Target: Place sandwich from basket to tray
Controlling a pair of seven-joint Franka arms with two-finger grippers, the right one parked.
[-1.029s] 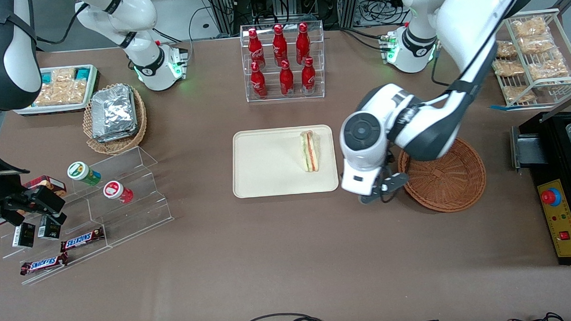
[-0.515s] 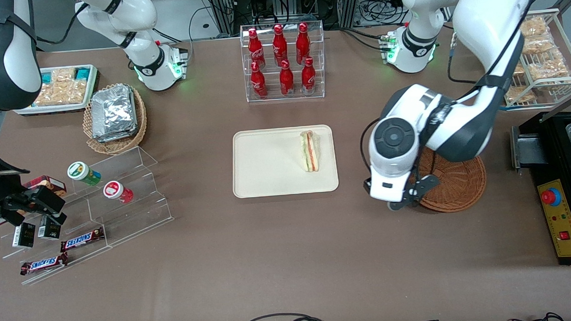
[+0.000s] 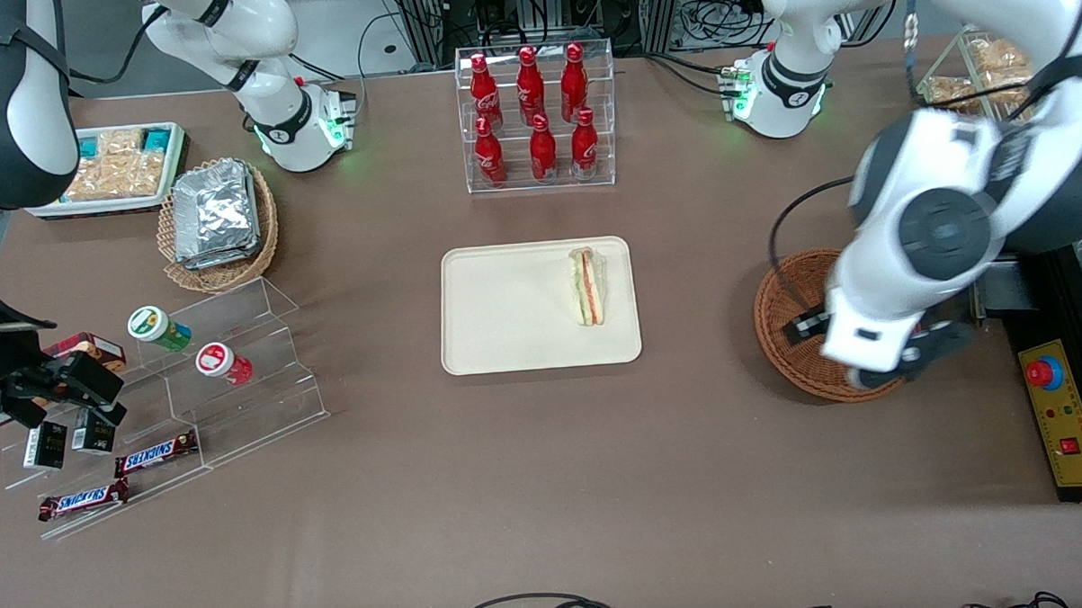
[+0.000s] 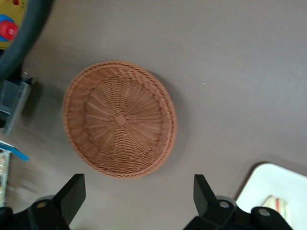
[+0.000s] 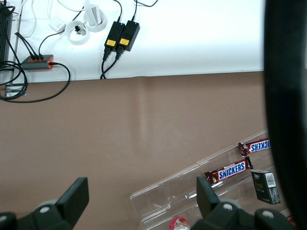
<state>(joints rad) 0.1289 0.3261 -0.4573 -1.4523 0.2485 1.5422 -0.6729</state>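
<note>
Nearest the front camera, the gripper (image 4: pixel 136 201) hangs above the basket (image 3: pixel 789 331) at the working arm's end of the counter (image 3: pixel 547 484), its fingers (image 4: pixel 74 191) spread wide and holding nothing; the wrist view shows the basket empty. A little farther from the camera, the sandwich (image 3: pixel 588 285) stands on its edge on the tray (image 3: pixel 496 314), near the rim facing the basket. No placement is under way, with the arm only passing over the basket.
</note>
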